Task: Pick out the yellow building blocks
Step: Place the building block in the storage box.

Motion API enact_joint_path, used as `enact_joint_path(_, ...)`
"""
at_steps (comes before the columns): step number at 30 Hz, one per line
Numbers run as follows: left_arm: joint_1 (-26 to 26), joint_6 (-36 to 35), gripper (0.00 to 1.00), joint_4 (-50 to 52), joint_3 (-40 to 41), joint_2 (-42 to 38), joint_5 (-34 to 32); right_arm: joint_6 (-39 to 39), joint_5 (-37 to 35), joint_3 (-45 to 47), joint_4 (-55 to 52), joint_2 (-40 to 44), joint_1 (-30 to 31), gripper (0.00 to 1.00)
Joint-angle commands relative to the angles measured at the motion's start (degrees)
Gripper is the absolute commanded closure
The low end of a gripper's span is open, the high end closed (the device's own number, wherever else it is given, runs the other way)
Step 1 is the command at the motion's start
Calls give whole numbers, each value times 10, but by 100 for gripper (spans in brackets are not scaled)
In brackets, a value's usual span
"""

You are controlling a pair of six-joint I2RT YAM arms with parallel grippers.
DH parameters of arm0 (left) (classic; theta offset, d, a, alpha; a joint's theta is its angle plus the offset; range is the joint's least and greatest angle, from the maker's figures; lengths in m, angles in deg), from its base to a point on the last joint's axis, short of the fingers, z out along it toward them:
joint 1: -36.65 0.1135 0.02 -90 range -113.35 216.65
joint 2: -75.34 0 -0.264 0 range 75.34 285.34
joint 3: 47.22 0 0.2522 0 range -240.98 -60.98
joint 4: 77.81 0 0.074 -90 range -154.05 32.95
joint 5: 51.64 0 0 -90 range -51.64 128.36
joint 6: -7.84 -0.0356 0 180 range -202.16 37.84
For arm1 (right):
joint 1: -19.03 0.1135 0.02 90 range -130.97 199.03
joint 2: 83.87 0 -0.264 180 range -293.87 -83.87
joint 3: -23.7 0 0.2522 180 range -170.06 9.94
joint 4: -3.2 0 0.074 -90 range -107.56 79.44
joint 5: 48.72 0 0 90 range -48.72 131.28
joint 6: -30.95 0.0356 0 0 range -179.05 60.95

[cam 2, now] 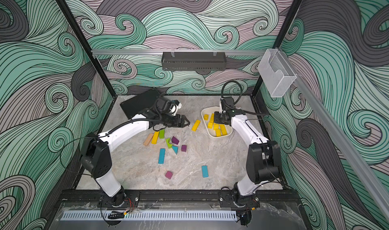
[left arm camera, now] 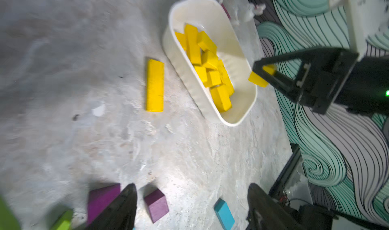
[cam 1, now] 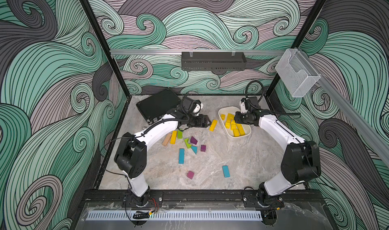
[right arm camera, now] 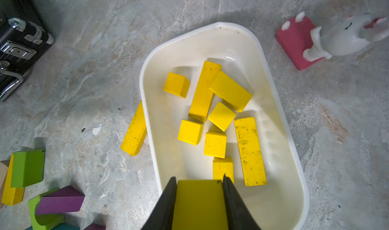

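Yellow painted wood, matte and scuffed with dark specks: you've got a heap of cubes and bars, the yellow building blocks (right arm camera: 214, 117), lying loose in the white tub (right arm camera: 280, 113), a glossy smooth-walled plastic oblong with rounded ends. Right pincer (right arm camera: 200, 189) hangs over the tub's near end, black wedge fingers (right arm camera: 166, 201) clamped flat on both sides of one yellow block (right arm camera: 200, 203).

One long yellow bar (cam 1: 213, 125) lies flat on the tabletop (cam 1: 210, 165) just beside the tub's outer wall. Another yellow bar (cam 1: 173, 137) sits between a pale tan bar (cam 1: 166, 139) and a lime-green block (cam 1: 180, 134), tight together.

Left pincer (cam 1: 207, 123) is near the loose bar, not touching it, fingers (left arm camera: 126, 205) parted with nothing between them.

Tabletop is grey marbled stone-look, rough in spots. Purple wedge (cam 1: 193, 140), purple cubes, teal bars (cam 1: 181, 155) and a teal triangle are scattered mid-table. Black hard case (cam 1: 157, 105) with chrome latches stands at the back, left of the tub.
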State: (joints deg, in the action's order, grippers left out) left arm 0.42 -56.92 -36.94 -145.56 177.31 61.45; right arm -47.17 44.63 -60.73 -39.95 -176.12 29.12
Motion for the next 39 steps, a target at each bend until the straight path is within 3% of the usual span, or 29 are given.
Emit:
enact_joint_path(1,-27,-37,19,59,-37,31,50,14,24,7,9,-14,-4,68)
enact_joint_path(6,-44,-43,19,37,-14,53,63,32,72,34,42,-33,-3,67)
enact_joint_path(14,-45,-58,19,67,-32,78,61,27,72,41,49,-75,-2,62)
enact_joint_path(20,-45,-74,18,74,-28,70,43,35,72,37,56,-87,-3,51)
enact_joint_path(27,-45,-66,18,70,-25,74,42,35,60,49,57,-40,0,46)
enact_joint_path(39,-41,-74,18,83,-29,60,6,30,29,53,69,5,26,47)
